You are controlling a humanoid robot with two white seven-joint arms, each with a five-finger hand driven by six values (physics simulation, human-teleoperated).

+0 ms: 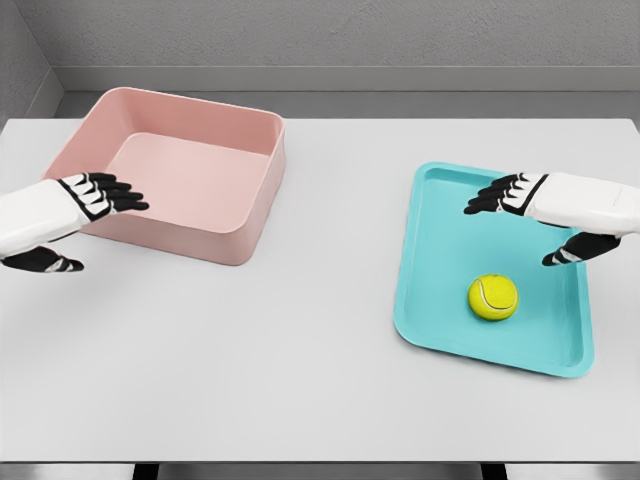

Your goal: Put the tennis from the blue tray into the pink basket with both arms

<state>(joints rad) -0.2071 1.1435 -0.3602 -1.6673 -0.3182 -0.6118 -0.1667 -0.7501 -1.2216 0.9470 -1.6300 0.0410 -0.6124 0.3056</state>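
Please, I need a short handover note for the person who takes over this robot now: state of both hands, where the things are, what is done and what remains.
Left hand: open, holds nothing, at the near left corner of the basket.
Right hand: open, holds nothing, above the far right part of the tray, apart from the ball.
Ball: lies in the tray, near its front edge, untouched.
Basket: stands on the table at the far left, with nothing in it.
Done: nothing yet; no grasp has been made.
Left: grasp the ball, bring it across to the basket, probably with a pass between the hands, and release it inside.
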